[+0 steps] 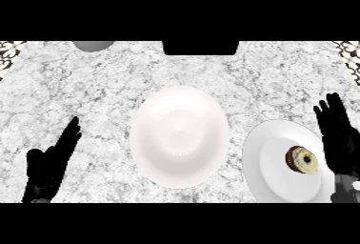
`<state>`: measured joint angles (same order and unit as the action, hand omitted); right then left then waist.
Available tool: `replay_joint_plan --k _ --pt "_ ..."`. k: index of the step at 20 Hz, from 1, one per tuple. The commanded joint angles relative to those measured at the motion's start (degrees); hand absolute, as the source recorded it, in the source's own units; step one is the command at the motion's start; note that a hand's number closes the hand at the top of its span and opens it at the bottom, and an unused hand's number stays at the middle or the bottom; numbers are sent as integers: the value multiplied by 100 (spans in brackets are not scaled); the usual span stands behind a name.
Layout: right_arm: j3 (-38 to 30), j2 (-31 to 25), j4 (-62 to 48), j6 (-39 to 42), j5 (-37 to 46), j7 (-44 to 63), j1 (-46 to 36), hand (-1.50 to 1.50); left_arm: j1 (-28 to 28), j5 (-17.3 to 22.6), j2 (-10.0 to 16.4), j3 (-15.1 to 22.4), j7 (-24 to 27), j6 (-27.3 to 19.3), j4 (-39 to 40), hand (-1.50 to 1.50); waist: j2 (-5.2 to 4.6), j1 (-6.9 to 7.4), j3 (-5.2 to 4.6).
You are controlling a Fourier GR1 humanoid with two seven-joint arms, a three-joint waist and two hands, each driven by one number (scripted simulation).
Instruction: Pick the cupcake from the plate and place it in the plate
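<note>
A small cupcake (303,160) with a dark wrapper and pale yellow top lies on a white plate (271,159) at the lower right. A second white plate (180,136) sits bare in the middle of the counter. My right hand (339,140) stands open just right of the cupcake, fingers straight and pointing away, overlapping the right plate's rim without holding anything. My left hand (51,164) rests open at the lower left, fingers up, well apart from both plates.
The marble counter (91,86) spreads around the plates. A grey round object (93,45) shows at the far left edge and a black block (200,47) at the far middle. Patterned patches mark the far corners.
</note>
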<state>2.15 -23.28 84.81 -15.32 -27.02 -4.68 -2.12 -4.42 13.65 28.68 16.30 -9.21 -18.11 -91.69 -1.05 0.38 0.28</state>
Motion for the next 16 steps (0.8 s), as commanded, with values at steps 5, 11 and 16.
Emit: replay_joint_plan --k 5,11,16 --pt "-559 -1204 -251 2653 -695 -580 -116 150 607 77 -212 -460 416 134 450 0 91 -121 -24" --pt "-1156 -653 -1275 1375 371 -2713 436 -150 907 409 -154 -716 303 449 706 0 70 -162 -8" --pt "-844 -1363 -1709 2612 1019 -3364 546 -150 1585 203 -480 -609 184 570 1220 0 93 -87 -26"
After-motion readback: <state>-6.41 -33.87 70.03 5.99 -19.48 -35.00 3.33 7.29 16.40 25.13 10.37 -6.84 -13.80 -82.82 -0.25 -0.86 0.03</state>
